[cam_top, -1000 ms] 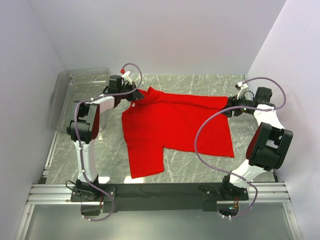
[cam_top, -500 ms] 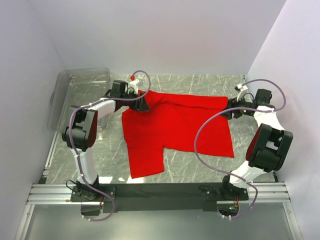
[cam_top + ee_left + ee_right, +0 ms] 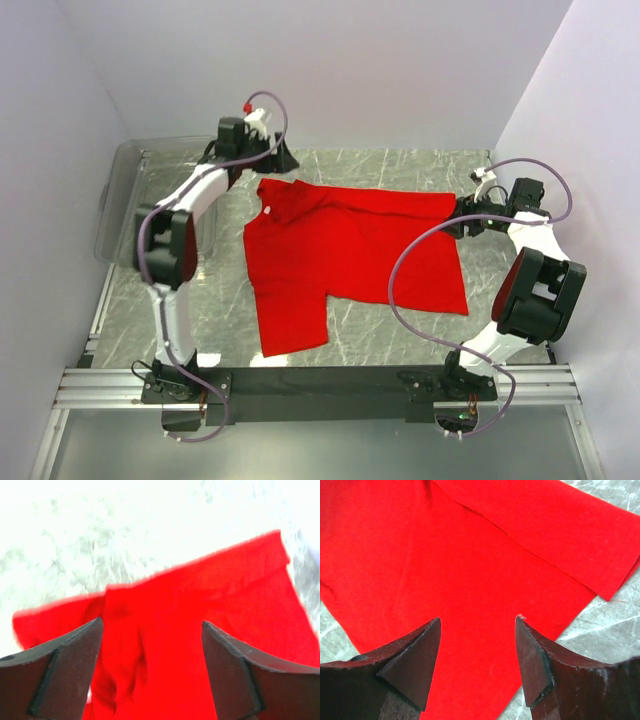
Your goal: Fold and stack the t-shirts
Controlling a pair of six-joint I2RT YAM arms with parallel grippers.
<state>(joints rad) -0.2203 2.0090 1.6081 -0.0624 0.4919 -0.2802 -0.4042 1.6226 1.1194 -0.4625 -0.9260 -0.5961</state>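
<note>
The red t-shirt (image 3: 350, 255) lies partly folded on the marble table, with its white neck label (image 3: 267, 208) showing near the upper left corner. My left gripper (image 3: 283, 160) hovers open just behind that corner, off the cloth. In the left wrist view the t-shirt (image 3: 200, 605) lies below the left gripper (image 3: 150, 625), whose jaws stand wide apart with nothing between them. My right gripper (image 3: 462, 222) sits open at the shirt's right edge. In the right wrist view the right gripper (image 3: 478, 619) hangs over the t-shirt (image 3: 445, 555), holding nothing.
A clear plastic bin (image 3: 150, 195) stands at the back left, beside the left arm. Bare marble table (image 3: 380, 340) runs in front of the shirt. White walls close in the back and both sides.
My left gripper has opened, let go of the shirt's upper left corner and drawn back toward the rear wall. The corner now lies on the shirt. The right arm has barely moved.
</note>
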